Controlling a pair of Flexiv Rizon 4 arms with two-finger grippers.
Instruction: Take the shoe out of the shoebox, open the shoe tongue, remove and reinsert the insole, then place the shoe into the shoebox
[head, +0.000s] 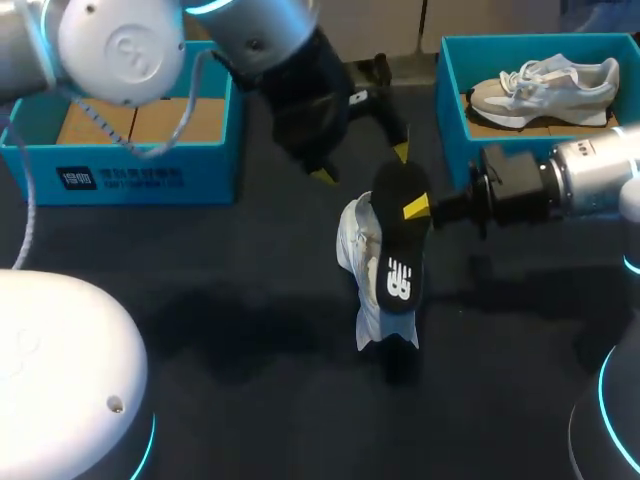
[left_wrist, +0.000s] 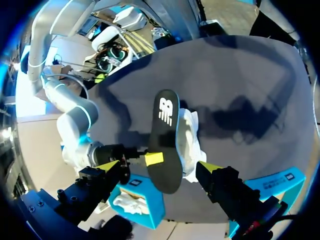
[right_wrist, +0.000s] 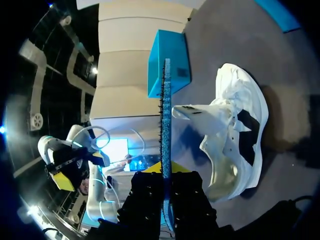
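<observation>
We see the right jaws pinching a thin, flat black insole (head: 399, 240), long axis pointing away from us, logo end nearest. Left jaws hang spread above the crumpled white shoe (head: 360, 265).

Dark table (head: 250, 330): white shoe (head: 358, 262), blue shoeboxes (head: 120, 178)

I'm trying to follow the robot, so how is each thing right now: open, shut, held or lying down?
white shoe: upright on the table, opening spread wide
insole: out of the white shoe, held up
right gripper: shut on the insole
left gripper: open, holding nothing
left shoebox: open, no shoe showing
right shoebox: open, another shoe inside
</observation>
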